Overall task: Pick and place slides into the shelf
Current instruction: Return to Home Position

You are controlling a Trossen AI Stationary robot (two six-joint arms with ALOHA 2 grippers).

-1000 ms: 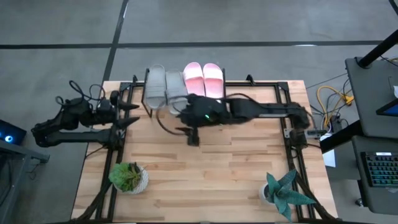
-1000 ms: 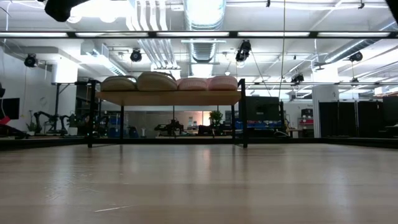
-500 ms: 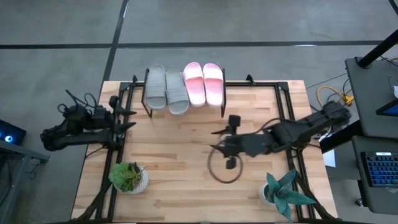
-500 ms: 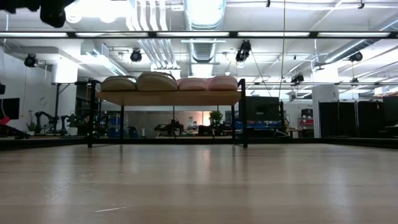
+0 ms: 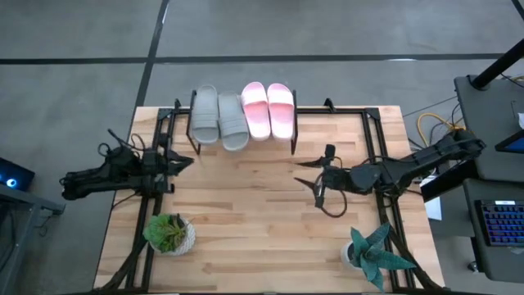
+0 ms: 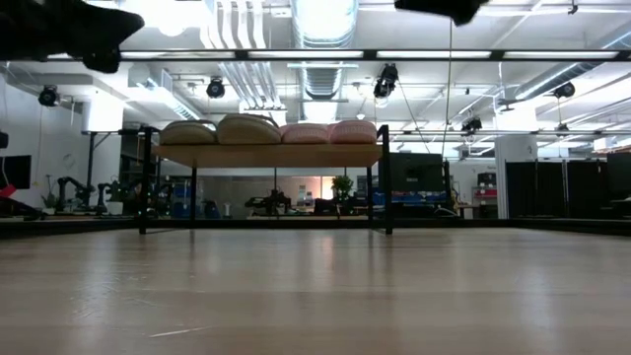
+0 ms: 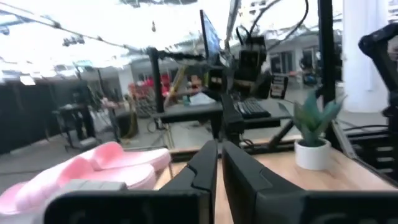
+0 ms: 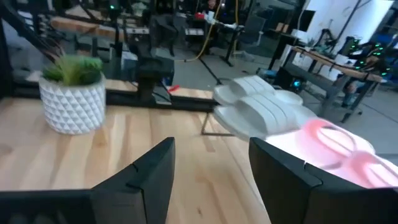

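Observation:
The shelf (image 6: 266,155) stands at the table's far edge. On its top lie two grey slides (image 5: 219,119) at the left and two light pink slides (image 5: 268,109) at the right, side by side, soles down. My right gripper (image 5: 309,182) is open and empty, above the table right of centre, nearer than the shelf. My left gripper (image 5: 188,159) is shut and empty, at the table's left side, near the shelf's left leg. The pink slides also show in the left wrist view (image 7: 93,168), and the grey slides in the right wrist view (image 8: 261,109).
A potted green plant in a white pot (image 5: 169,233) stands at the near left, and a spiky plant (image 5: 377,254) at the near right. Black frame rails (image 5: 378,156) run along the table's left and right sides. Bare wood lies in the table's middle (image 5: 254,221).
My right gripper has drawn back from the grey slides on the shelf, going toward the table's near edge and then toward its right edge, empty. My left gripper has gone a little toward the right. The four slides have stayed on the shelf.

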